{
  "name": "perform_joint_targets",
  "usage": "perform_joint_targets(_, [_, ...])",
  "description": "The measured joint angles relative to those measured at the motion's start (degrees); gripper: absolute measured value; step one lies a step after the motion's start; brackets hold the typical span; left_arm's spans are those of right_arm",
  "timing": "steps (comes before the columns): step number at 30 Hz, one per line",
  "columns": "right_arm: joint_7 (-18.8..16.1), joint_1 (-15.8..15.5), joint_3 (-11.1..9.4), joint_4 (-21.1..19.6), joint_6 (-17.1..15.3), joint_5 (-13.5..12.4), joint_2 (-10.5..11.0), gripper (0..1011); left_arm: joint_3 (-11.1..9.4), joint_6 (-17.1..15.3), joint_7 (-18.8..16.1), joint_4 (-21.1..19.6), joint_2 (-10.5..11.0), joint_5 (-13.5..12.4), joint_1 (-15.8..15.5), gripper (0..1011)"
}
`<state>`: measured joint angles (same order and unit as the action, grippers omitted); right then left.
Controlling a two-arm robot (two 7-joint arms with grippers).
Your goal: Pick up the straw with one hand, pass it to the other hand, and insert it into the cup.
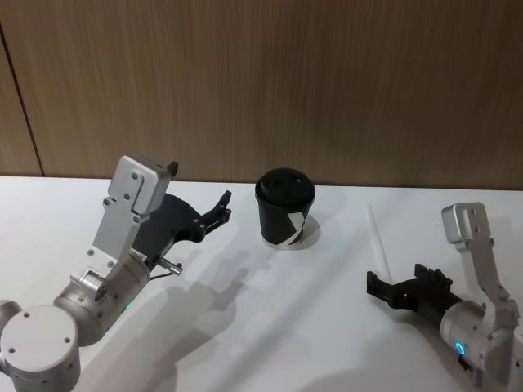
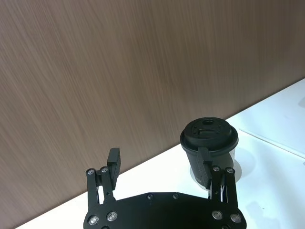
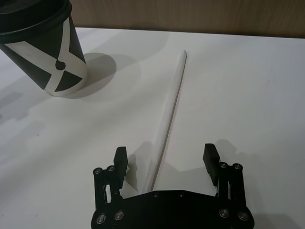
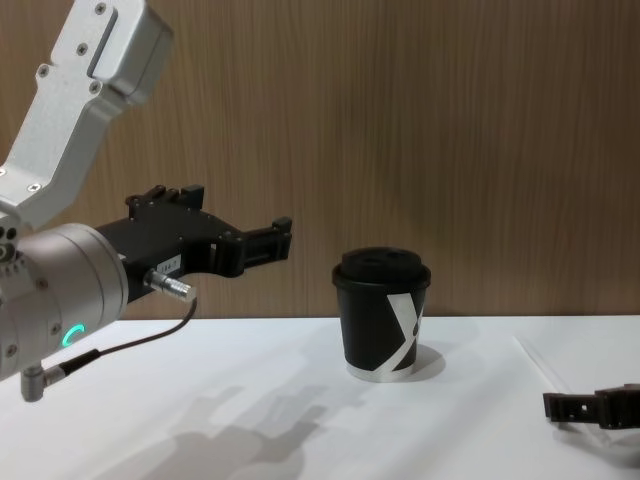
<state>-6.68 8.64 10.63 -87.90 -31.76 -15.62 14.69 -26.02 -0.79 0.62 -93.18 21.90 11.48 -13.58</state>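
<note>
A white straw [image 3: 167,119] lies flat on the table [image 1: 245,327], right of the lidded black cup [image 1: 284,211]. The right gripper [image 3: 165,155] sits low, jaws spread astride the straw's near end. The left gripper [image 1: 222,207] hovers open by the cup. An off-centre pinch could roll the straw away.

**No wording, one mark**

No lettering, brand name or number can be read on anything here. The only sign is a white X-like mark [image 3: 63,55] on the black side of the cup [image 1: 285,214]. Its broad white bands cross at a small black dot. The cup stands near the back edge of the white table [image 1: 245,327], roughly midway along it.
</note>
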Motion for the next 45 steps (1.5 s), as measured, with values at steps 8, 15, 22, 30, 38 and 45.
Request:
perform_joint_targets(8, [0.0,0.0,-0.1,0.0,-0.2,0.0,0.0,1000,0.0,0.0,0.0,0.0,0.0,0.0,0.0,1000])
perform_joint_targets(15, [0.0,0.0,-0.1,0.1,-0.2,0.1,-0.1,1000,0.0,0.0,0.0,0.0,0.0,0.0,0.0,1000])
perform_joint_targets(22, [-0.3,0.0,0.1,0.2,0.3,0.5,0.1,1000,0.0,0.0,0.0,0.0,0.0,0.0,0.0,1000])
perform_joint_targets(30, [-0.7,0.0,0.4,0.4,0.9,1.2,0.3,1000,0.0,0.0,0.0,0.0,0.0,0.0,0.0,1000])
perform_joint_targets(38, [-0.7,0.0,0.3,0.5,0.6,1.5,-0.1,1000,0.0,0.0,0.0,0.0,0.0,0.0,0.0,1000])
perform_joint_targets(45, [-0.5,0.1,0.0,0.5,0.3,1.6,-0.4,946,0.0,0.0,0.0,0.0,0.0,0.0,0.0,1000])
